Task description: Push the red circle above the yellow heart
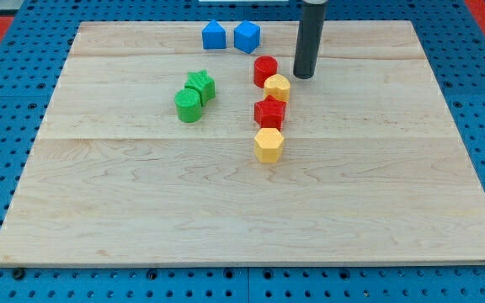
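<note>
Eight blocks spread over a pale wooden tabletop (141, 219). Nearest the view's bottom, a yellow hexagon (269, 145), with a red block (269, 112) of unclear shape just above it. To the view's left, a green cylinder (189, 105) touching a green star (200, 85). Farther up, the yellow heart (277, 87), with the red circle (264, 70) pressed against its upper left edge, so close to the goal but slightly left of straight above. Just to the right of both, the tool, a bare dark rod without jaws and carrying nothing, with my tip (302, 76) planted on the wood, apart from the circle and nearer the heart's upper right. At the top, a blue pair (230, 36) side by side. Likely hazard: from this side, a leftward sweep sending the circle farther left, or clipping the heart and dragging the target along with it.
</note>
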### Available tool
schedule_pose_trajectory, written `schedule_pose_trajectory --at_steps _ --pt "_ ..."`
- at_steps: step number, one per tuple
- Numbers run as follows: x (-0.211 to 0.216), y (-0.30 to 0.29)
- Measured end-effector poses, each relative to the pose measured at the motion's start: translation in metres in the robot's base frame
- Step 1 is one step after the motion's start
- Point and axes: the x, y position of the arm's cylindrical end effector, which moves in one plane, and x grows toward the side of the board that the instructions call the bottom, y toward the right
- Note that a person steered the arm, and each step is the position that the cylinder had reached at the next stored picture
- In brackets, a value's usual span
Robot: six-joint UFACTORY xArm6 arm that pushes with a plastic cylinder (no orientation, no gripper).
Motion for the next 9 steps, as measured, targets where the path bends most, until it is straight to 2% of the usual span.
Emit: schedule_pose_trajectory --at_steps 1,2,3,4,6,7,9 --pt "0.006 -0.016" --pt "-0.042 -0.007" --pt "-0.085 -0.053" --pt "-0.079 -0.122" --pt "-0.02 -0.107" --pt "-0.007 -0.106" --pt "-0.004 -0.067"
